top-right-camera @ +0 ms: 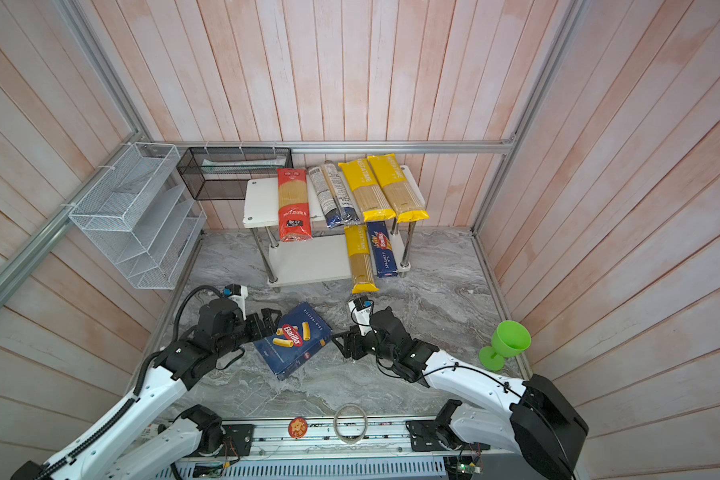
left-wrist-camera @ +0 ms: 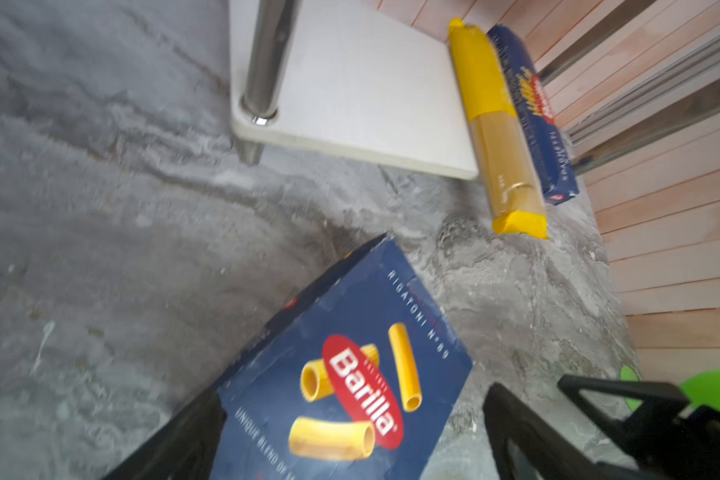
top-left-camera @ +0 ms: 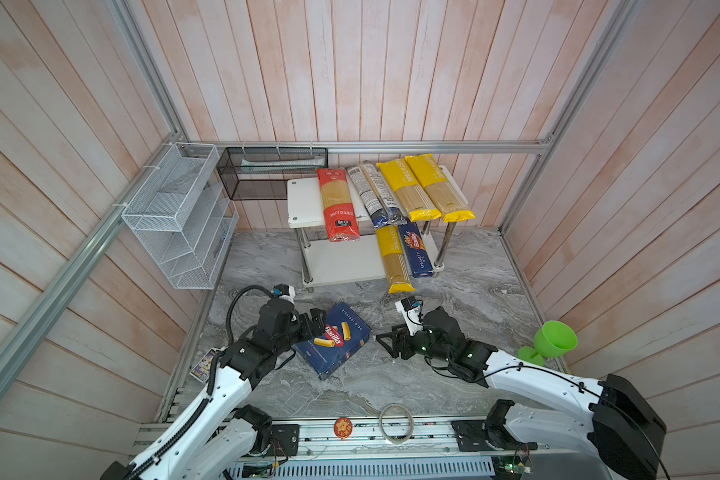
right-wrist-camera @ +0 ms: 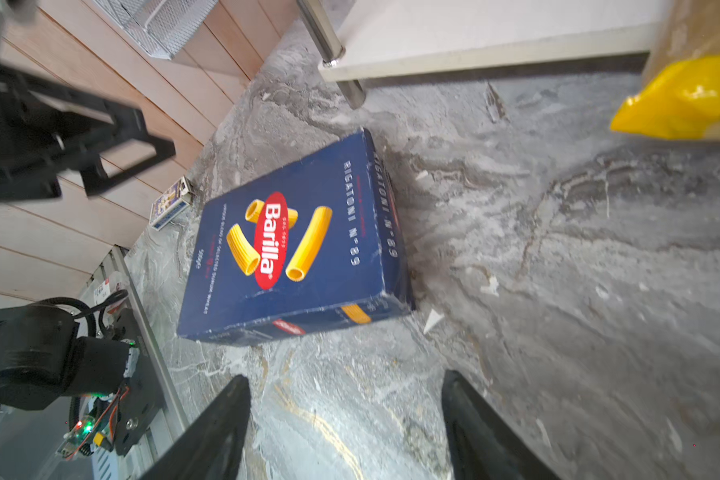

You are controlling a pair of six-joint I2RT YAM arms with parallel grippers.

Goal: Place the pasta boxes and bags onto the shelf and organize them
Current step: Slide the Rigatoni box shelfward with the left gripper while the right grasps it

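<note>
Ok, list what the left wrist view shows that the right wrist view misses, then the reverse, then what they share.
Left wrist only: the spaghetti box and a bit of the green cup. Right wrist only: the white wire rack and the small card packet by the wall. Both: the rigatoni box on the marble floor, the lower shelf board, and the yellow bag, of which the right wrist view catches just the end.
</note>
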